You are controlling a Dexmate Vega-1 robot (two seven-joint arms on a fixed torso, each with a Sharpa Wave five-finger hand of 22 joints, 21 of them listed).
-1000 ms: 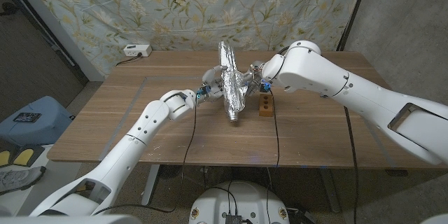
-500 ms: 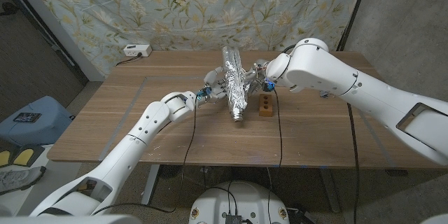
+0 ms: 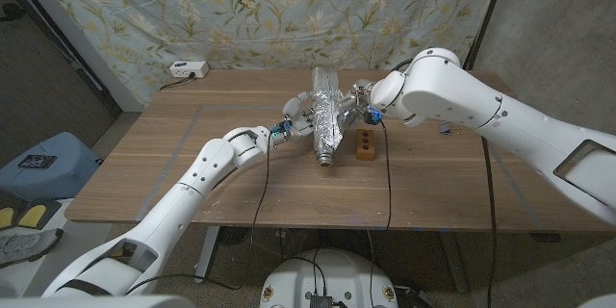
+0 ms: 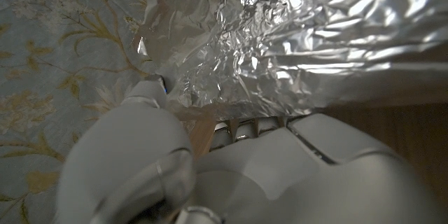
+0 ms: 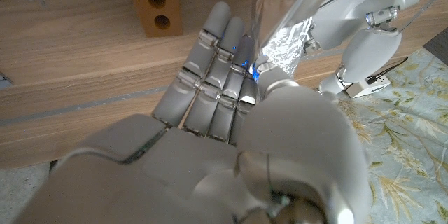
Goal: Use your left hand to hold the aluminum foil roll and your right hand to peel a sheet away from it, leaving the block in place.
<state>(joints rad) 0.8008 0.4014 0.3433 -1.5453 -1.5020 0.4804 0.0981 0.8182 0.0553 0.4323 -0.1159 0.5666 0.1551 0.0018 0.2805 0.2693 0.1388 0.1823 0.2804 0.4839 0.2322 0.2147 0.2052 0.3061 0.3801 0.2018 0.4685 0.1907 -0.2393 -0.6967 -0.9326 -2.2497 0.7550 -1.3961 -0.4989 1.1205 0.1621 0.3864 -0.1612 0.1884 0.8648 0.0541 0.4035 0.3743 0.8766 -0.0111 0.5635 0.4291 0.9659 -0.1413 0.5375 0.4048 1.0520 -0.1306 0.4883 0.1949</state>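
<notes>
While the left robot hand (image 3: pixel 292 117) grips the aluminum foil roll (image 3: pixel 325 125) from its left side at the centre of the head view, the roll is held above the tabletop (image 3: pixel 173 168) with one end pointing toward the lower edge of the frame. The right robot hand (image 3: pixel 360 102) touches the roll's right flank near its middle, and in the right wrist view its thumb and fingers (image 5: pixel 224 63) close on a raised edge of foil. The block (image 3: pixel 365 144) stands just beside the roll, to its lower right, apart from both hands. By this reading, the peeling step is in hand and no full sheet is free. The next move calls for drawing the pinched edge away to the right, clear of the block, with the roll held firm.
</notes>
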